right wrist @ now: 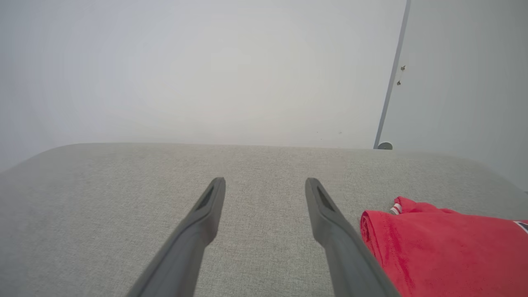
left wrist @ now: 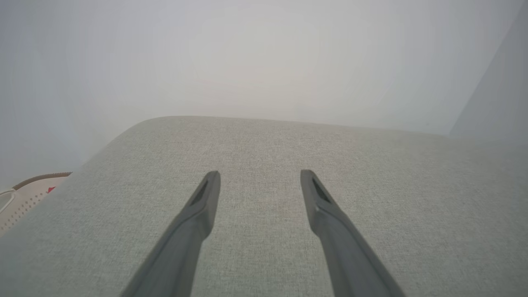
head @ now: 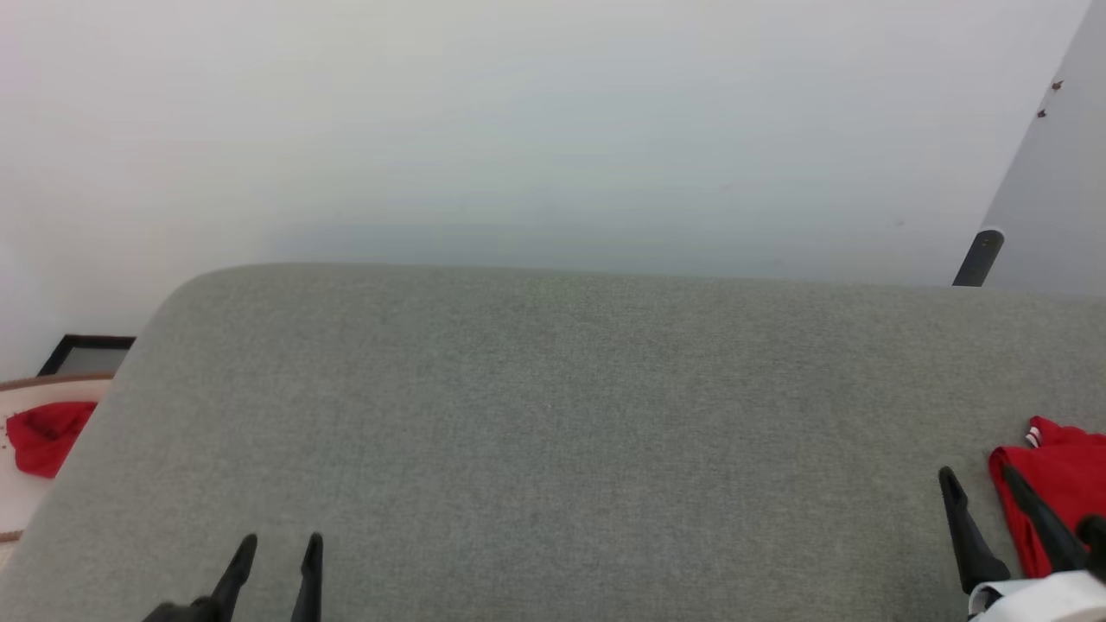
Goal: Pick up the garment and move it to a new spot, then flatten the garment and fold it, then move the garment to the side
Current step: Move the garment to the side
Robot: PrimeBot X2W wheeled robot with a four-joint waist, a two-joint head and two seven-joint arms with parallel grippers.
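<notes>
The garment (head: 1067,488), a red shirt with a bit of red-white stripe trim showing, lies folded at the right edge of the grey fabric surface (head: 553,415). In the right wrist view the garment (right wrist: 445,251) lies just right of my right gripper (right wrist: 265,181), whose right finger hovers near its left edge. My right gripper (head: 981,477) stands open with nothing between its fingers. At the lower left my left gripper (head: 281,542) is open too, over bare grey fabric, as the left wrist view shows around the gripper (left wrist: 260,174).
A plain red cloth bundle (head: 45,436) lies in a pale basket beyond the surface's left edge, with a dark framed panel (head: 86,354) behind it. A white wall stands behind. A dark post (head: 979,257) rises at the back right.
</notes>
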